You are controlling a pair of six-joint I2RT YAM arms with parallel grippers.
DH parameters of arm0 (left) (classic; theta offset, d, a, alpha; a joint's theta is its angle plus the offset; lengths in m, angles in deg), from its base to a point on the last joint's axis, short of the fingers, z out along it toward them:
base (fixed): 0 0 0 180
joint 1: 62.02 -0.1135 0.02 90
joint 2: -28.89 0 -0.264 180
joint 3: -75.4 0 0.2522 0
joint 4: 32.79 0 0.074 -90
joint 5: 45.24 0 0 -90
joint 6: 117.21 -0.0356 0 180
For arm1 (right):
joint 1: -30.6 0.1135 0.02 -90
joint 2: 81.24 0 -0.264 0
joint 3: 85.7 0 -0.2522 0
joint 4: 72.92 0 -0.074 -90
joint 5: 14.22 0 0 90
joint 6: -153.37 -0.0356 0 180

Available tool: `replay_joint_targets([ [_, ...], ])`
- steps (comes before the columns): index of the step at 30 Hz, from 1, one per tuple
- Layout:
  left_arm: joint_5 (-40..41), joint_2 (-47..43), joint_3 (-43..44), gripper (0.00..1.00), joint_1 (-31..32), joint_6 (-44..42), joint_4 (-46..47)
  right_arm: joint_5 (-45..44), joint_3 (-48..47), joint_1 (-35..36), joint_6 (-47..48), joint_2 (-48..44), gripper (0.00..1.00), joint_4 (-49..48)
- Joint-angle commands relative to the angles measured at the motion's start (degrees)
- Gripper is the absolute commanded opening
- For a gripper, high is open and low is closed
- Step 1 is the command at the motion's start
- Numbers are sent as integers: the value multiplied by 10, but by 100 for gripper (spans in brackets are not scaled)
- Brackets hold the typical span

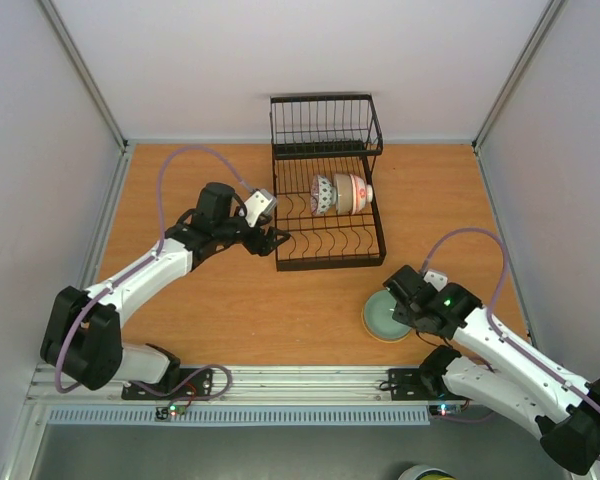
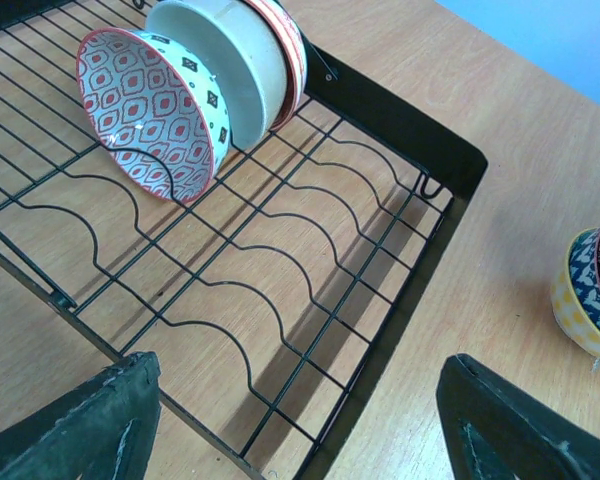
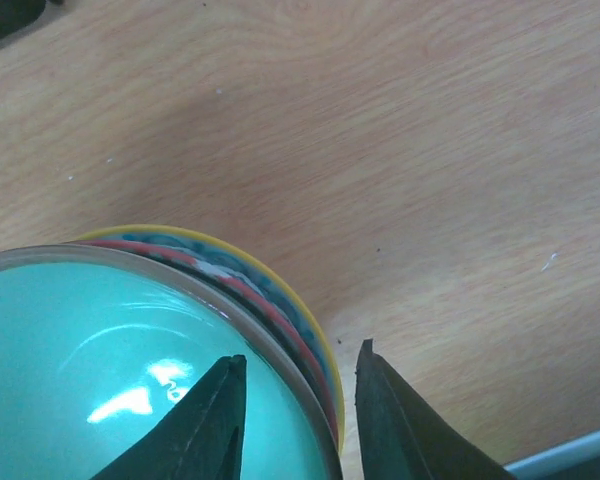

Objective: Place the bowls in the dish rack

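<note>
- The wooden table (image 1: 230,300) lies under both grippers.
- The black wire dish rack (image 1: 330,262) (image 2: 400,130) stands just ahead of the left gripper. Its near corner lies directly below and in front of the fingers. Its taller basket section is at the far end, away from that gripper.
- The left arm (image 1: 140,280) reaches forward, and the right arm (image 1: 510,360) bends inward over the table's near right part.
- A cream bowl (image 1: 351,192) (image 2: 230,60) stands on edge in the rack's dividers, well beyond the left gripper's fingers.
- A red-patterned bowl (image 1: 322,194) (image 2: 150,115) stands on edge touching the cream bowl, on the side nearer the left gripper. Its patterned inside faces that gripper.
- The stacked bowls (image 1: 380,318) (image 2: 590,300) (image 3: 100,360) sit upright on the table right under the right gripper, well apart from the rack. The top one is glazed turquoise inside, nested in one with a yellow rim and blue and red bands.
- The left gripper (image 1: 270,240) (image 2: 302,362) hovers with its fingers wide apart and nothing between them.
- The right gripper (image 1: 408,303) (image 3: 298,352) straddles the stack's rim, one finger inside the turquoise bowl and the other outside. The fingers are apart and have not pinched the rim.
</note>
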Motion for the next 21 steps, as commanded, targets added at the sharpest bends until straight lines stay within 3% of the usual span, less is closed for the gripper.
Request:
replay_joint_targets([
  [1,-1,6,11,76,3,-10,18,3,5,9,-28,-9,29,-2],
  [12,1,13,13,76,5,-10,17,-5,-9,18,-28,-41,2,23],
  [21,-2,8,11,76,5,-10,16,-25,-65,46,-23,-59,1,60],
])
